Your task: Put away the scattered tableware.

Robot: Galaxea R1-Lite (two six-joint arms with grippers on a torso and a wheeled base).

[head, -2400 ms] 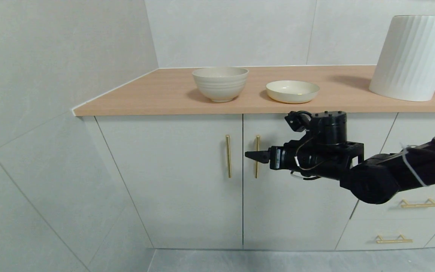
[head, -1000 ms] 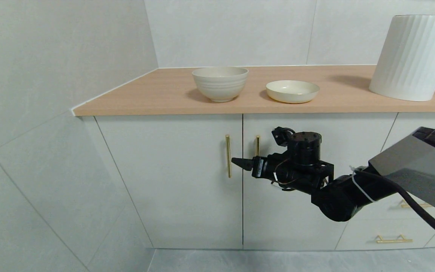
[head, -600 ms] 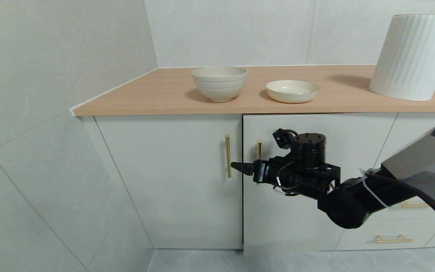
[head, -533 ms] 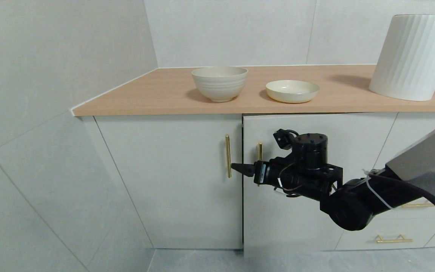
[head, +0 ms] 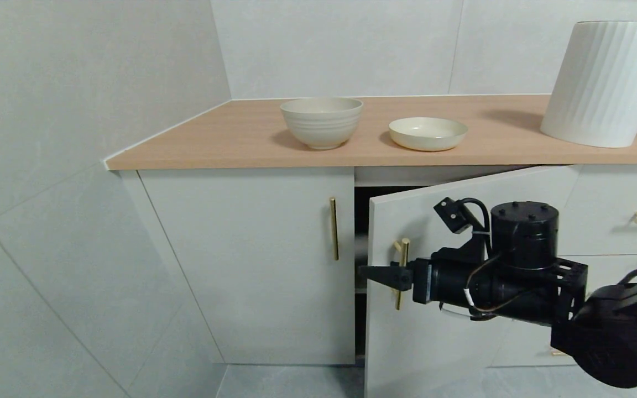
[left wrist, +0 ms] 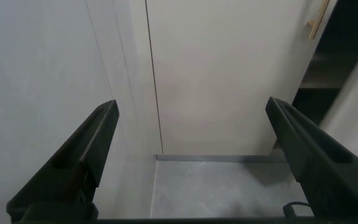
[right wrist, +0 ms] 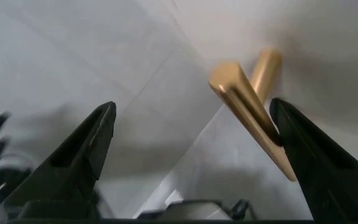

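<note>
- Since 2.4 s ago, pulled the right cabinet door (head: 423, 331) from shut to well ajar, hinged on its right side. Drew the right end effector (head: 371, 271) back toward the robot and lower along with it. Left both dishes where they were.
- Right end effector: fingers spread wide and clamping nothing, hooked round the gold handle (head: 404, 251), with the bar between the fingers and close to 1 of them.
- Left end effector (left wrist: 191, 109): fingers spread wide, holding nothing, low down, facing the shut left door (head: 246, 260) and the floor.
- 2 pieces of tableware on the worktop (head: 230, 143), near each other but apart: deep ribbed bowl (head: 322, 121) above the left door, shallow dish (head: 428, 133) above the open one. Both upright and seemingly empty.
- Farther right on the worktop, well apart from both: tall ribbed white container (head: 606, 83).
- Probably ceramic or the like: rigid, smooth, rather slippery, breakable if knocked or dropped. Bowl likely the heavier of the 2.
- Best taken at the rim, 1 finger inside the wall and 1 outside. Little wall to bite on the dish, so a firm pinch and a level carry.
- Judged stage: still opening the cupboard, with nothing stowed yet. Dark cabinet opening (head: 360, 221) beside the door edge, interior too dim to read.
- Possible snag: handle slipping out of the unclamped fingers.
</note>
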